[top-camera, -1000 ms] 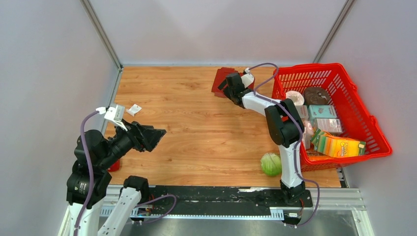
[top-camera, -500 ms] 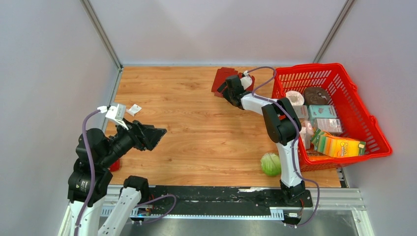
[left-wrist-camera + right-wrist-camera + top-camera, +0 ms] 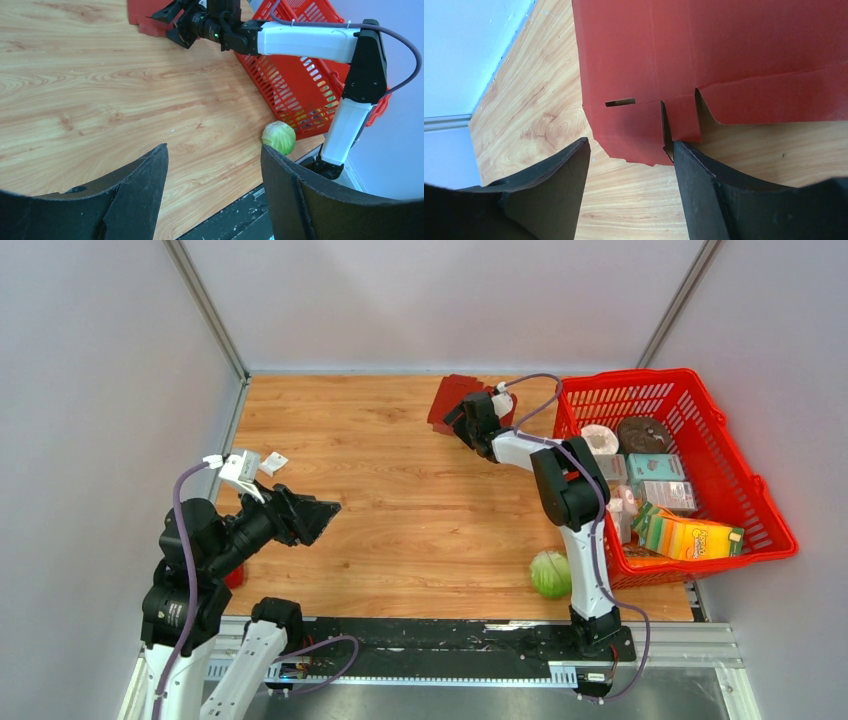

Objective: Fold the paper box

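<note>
since no panel is yet raised, the step in hand is judged to be the approach and first grasp; folding proper is not begun.

item: dark red thin cardboard box blank [image 3: 450,397], creased, with slit flaps. it lies flat on the light wooden table [image 3: 400,500], just left of the far left corner of the bright red plastic mesh basket [image 3: 770,512].

right gripper [image 3: 458,420]: reaches the blank from the basket side. its jaws stand partly apart over the blank's near edge, with nothing clamped as far as can be told.

left gripper [image 3: 322,516]: well left of the basket, held above the table, jaws wide and empty.

next move, as a judgement: close on one edge flap and lift it along its crease. the thin card may slide or buckle unless the left gripper comes over to pin a panel.

views compared:
- right wrist alone shows the blank [image 3: 724,50] with its slot, its cuts and a narrow tab by one finger
- top view shows only a red patch, half hidden
- left wrist shows the round green cabbage [image 3: 278,137] at the basket's near left corner
- top view alone shows the cartons and packets [image 3: 655,480] inside the basket
</note>
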`<move>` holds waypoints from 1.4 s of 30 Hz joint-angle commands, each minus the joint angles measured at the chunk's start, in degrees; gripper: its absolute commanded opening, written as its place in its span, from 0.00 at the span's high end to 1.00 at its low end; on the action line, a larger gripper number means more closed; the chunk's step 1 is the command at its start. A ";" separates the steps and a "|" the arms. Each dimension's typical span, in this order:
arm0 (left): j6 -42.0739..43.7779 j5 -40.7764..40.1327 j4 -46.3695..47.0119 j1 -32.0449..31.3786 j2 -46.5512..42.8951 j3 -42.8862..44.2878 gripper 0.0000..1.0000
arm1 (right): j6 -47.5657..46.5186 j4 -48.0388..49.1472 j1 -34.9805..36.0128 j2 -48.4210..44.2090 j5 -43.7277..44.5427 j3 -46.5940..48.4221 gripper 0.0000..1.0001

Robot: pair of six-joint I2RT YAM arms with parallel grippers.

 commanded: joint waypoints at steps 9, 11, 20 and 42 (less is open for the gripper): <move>0.58 0.92 0.94 0.26 -0.19 -0.06 0.25 | 7.48 -2.25 -1.26 6.27 -0.70 4.16 0.48; 0.58 0.83 0.76 0.26 -0.28 -0.15 0.25 | 9.15 -5.68 -1.17 7.76 -0.08 6.88 0.56; 0.14 0.74 0.06 0.26 -1.07 -0.41 0.25 | 11.35 -8.69 -2.14 9.44 -0.70 8.91 0.85; -10.66 4.69 17.98 0.17 2.70 -22.90 0.32 | -9.38 -5.60 5.50 -27.44 -27.24 -27.11 1.00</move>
